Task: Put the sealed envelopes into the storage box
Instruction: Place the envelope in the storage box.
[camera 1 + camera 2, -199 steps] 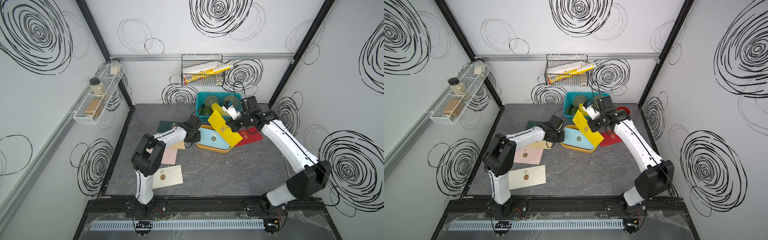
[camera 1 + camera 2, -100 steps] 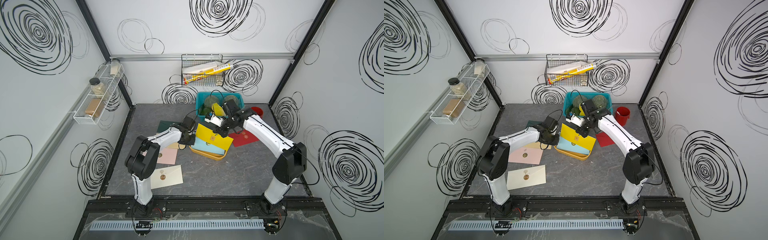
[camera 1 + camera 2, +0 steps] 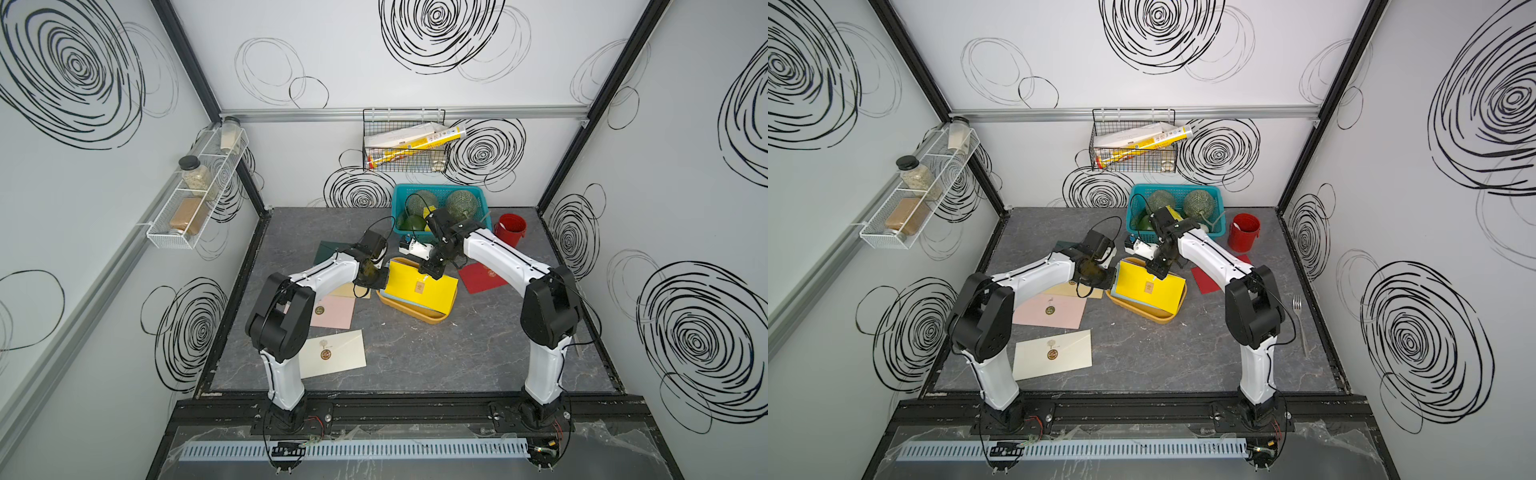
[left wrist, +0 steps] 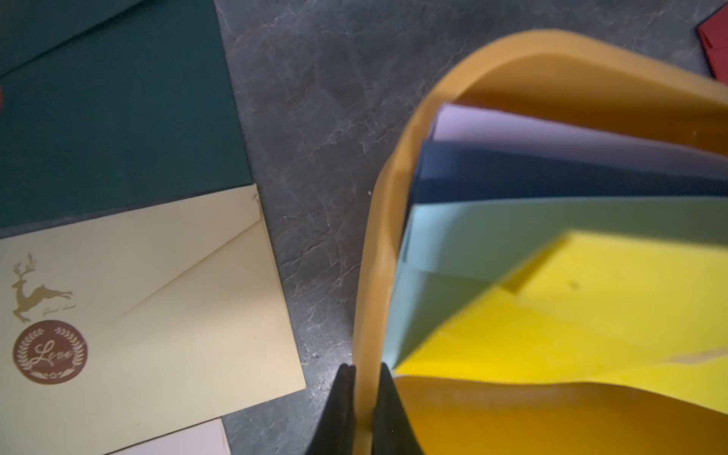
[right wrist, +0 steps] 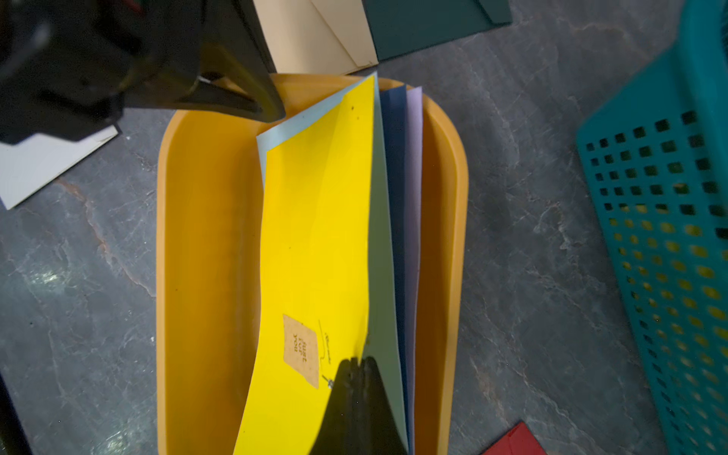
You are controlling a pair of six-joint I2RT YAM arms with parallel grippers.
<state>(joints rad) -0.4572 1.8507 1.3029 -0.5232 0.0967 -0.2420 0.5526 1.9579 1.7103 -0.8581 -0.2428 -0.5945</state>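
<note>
Four envelopes are leaning together inside the mustard storage box [image 3: 430, 318]. The yellow envelope [image 3: 403, 282] is hiding most of the light blue envelope [image 4: 472, 228], navy envelope [image 4: 512, 177] and lilac envelope [image 4: 532, 134]. The right gripper [image 5: 356, 364] is pinching the yellow envelope's edge. The left gripper [image 4: 364, 378] is clamping the box's rim, its fingers being partly cropped.
</note>
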